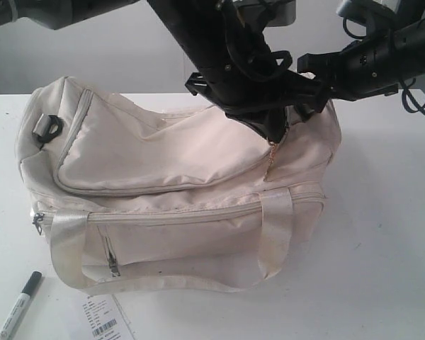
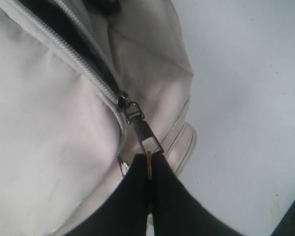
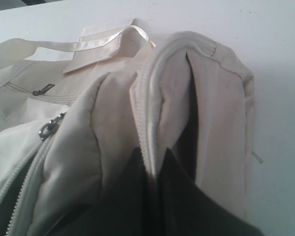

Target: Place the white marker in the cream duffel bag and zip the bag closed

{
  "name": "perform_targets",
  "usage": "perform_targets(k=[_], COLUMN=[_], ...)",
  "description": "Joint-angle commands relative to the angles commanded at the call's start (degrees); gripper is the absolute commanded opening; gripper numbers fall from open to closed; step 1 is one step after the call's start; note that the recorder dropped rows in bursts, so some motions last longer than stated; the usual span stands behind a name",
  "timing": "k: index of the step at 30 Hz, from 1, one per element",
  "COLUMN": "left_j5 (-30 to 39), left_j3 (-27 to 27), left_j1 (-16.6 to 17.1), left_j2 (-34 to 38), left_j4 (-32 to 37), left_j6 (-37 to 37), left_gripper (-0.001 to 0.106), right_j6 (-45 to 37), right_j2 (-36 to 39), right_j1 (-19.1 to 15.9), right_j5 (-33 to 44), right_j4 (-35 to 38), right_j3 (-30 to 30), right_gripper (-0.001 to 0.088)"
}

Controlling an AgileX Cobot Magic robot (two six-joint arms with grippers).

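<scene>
The cream duffel bag (image 1: 163,163) lies across the middle of the table. The white marker (image 1: 18,308) with its dark cap rests on the table in front of the bag's left end, apart from both grippers. My left gripper (image 1: 275,133) (image 2: 148,158) reaches across to the bag's right end and is shut on the gold charm ring of the grey zipper pull (image 2: 147,133). Behind the slider the zip stands open onto black lining (image 2: 54,22). My right gripper (image 1: 317,95) (image 3: 152,161) is shut on a fold of the bag's zipper edge (image 3: 146,113) at that same end.
A flat white barcode label (image 1: 106,319) lies near the table's front edge, right of the marker. The bag's shiny strap handle (image 1: 163,280) droops onto the table in front. A black buckle (image 1: 48,127) sits at the bag's left end.
</scene>
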Motion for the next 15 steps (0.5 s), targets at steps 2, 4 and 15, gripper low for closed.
perform_targets(k=[2, 4, 15], left_j5=[0.0, 0.6, 1.6], left_j3=[0.0, 0.0, 0.0], left_j1=[0.0, 0.0, 0.0], left_j2=[-0.3, -0.4, -0.7], left_j4=[0.1, 0.4, 0.5], left_j6=[0.1, 0.1, 1.3], left_gripper=[0.000, 0.000, 0.000], right_j6=[0.0, 0.0, 0.0], right_j2=[0.0, 0.0, 0.0], right_j1=[0.0, 0.0, 0.0], right_j5=[0.0, 0.1, 0.1], right_j4=[0.0, 0.0, -0.2], right_j3=[0.0, 0.0, 0.0], right_gripper=[0.0000, 0.0000, 0.0000])
